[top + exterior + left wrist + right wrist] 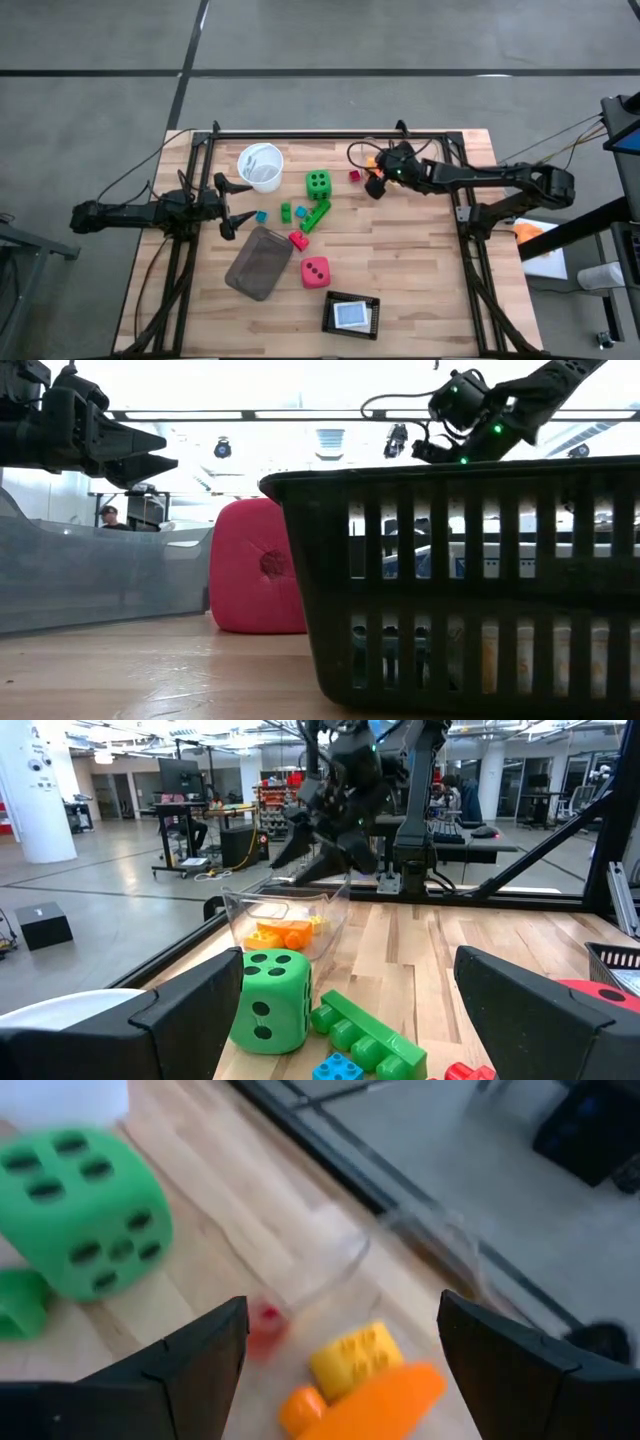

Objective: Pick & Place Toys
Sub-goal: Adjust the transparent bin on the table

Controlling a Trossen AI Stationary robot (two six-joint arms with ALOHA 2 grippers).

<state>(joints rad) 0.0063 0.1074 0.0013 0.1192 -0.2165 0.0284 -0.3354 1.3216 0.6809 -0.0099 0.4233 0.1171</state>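
Note:
My left gripper [232, 205] is open and empty at the table's left, pointing toward the toys. Ahead of it lie a green die [268, 1000], a long green brick [365, 1035], a small blue brick [338, 1068] and a red brick [298, 240]. A pink-red die [315, 271] rests on the table beside the grey tray [258, 263]. My right gripper [376, 186] is open and empty above the clear box [288, 915], which holds a yellow brick [355, 1357] and orange bricks [375, 1402]. A small red brick [265, 1325] lies by the box wall.
A white bowl [261, 166] stands at the back left of the toys. A black slatted basket [351, 314] sits near the front edge and fills the low view [460, 580]. Another small green brick [286, 211] and a blue brick [261, 216] lie near my left gripper.

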